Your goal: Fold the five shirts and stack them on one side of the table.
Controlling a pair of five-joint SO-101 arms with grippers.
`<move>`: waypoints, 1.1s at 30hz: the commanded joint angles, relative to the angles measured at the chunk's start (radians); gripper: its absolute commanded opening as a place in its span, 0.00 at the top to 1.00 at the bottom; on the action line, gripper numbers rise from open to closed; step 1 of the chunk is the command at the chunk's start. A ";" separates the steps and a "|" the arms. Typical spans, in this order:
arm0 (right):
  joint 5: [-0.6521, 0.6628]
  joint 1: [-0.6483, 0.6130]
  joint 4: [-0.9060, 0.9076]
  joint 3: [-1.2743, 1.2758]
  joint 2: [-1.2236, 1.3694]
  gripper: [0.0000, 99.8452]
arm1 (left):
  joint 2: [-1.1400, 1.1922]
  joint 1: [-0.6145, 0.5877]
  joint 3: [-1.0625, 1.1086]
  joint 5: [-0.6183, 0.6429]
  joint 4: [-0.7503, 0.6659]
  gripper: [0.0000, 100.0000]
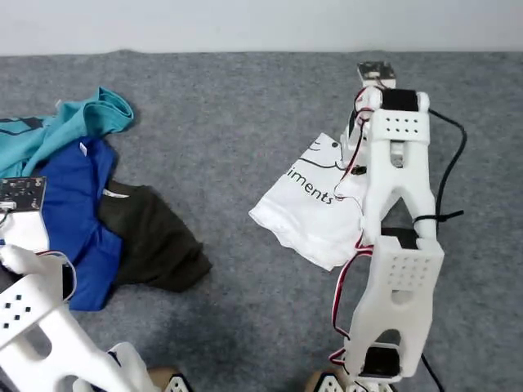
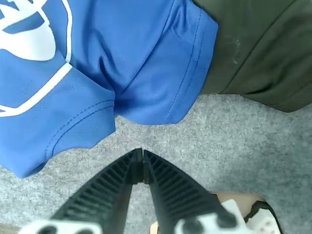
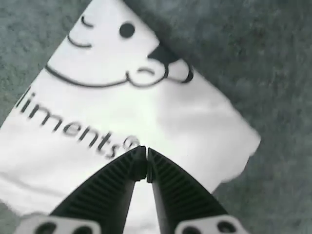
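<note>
1. Check the tools. The right tool [image 3: 146,163] is closed, its jaws meeting at the tips. It hangs over the printed face of the white shirt [image 1: 306,204], and no cloth is seen pinched in it. The left tool [image 2: 142,165] is likewise closed and empty. It is poised over bare tabletop [image 1: 229,106], just beside a sleeve of the blue shirt [image 2: 126,63].

2. Locate the work. The white shirt lies right of centre, well apart from the others, in a rough, partly gathered shape with a rumpled near edge. The blue shirt lies at the left side, overlapping the teal shirt [image 1: 73,122] behind it and the dark shirt [image 1: 155,237] beside it. These three appear unfolded.

3. The step in hand is judged to be the fold on the white shirt. Open the right tool fully before you descend. Take the cloth at a corner or hem, not in the middle of the print, where a pinch would bunch it. Lift only enough to clear the layer below. Carry the edge straight across and lay it flat before you release.

4. Keep the left tool off the blue sleeve until the white shirt is done. A closed tool dragged over cloth would likely pull the pile askew.
</note>
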 commanded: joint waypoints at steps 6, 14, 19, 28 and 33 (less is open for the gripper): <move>-0.365 -0.018 0.117 -0.048 -0.111 0.99 | -0.017 0.009 -0.036 0.002 0.002 0.99; -0.652 -0.027 0.117 -0.043 -0.104 0.87 | -0.017 0.011 -0.036 0.002 0.002 0.99; -0.729 -0.061 0.094 -0.044 -0.013 0.51 | -0.017 0.011 -0.036 0.002 -0.021 0.99; -0.799 -0.099 -0.001 -0.046 0.166 0.50 | -0.011 0.012 -0.036 0.002 -0.034 0.99; -0.799 -0.097 -0.053 -0.046 0.222 0.50 | -0.009 0.012 -0.036 0.000 -0.034 0.99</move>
